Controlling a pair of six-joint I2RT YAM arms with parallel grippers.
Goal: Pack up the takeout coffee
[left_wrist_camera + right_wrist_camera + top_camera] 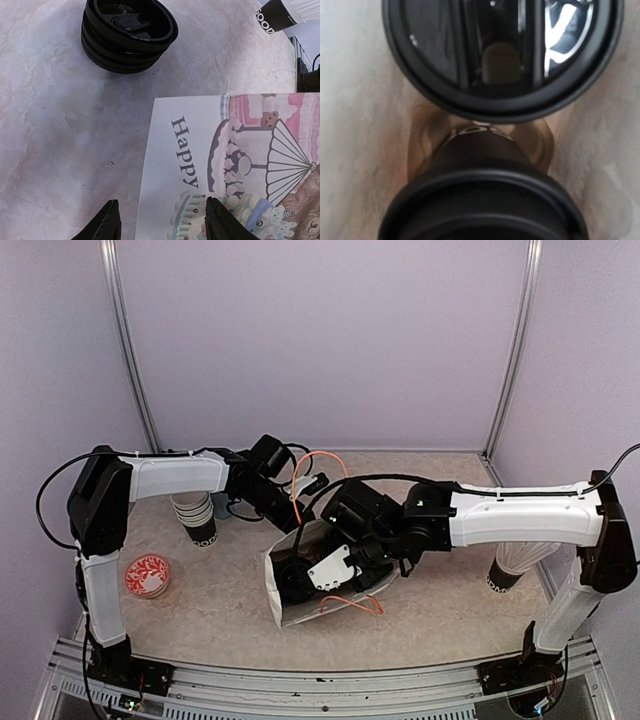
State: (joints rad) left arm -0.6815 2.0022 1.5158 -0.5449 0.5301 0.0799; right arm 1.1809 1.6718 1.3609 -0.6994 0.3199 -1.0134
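A white paper bag (276,602) with orange handles stands open mid-table; its printed side (200,150) reads "Happy". In the right wrist view one takeout coffee cup (502,55) shows its black lid from above on the bag floor. A second lidded cup (485,200) fills the near part of that view, white lettering at its base, and hides my fingers. My right gripper (312,578) is down inside the bag, shut on this cup. My left gripper (303,524) is at the bag's back rim, half open (165,220), its fingers astride the bag's edge.
A stack of black lids (127,32) lies on the table behind the bag. Stacks of lidless cups stand at the left (198,518) and right (512,570). A red patterned dish (148,576) sits near the left arm's base. Walls close in three sides.
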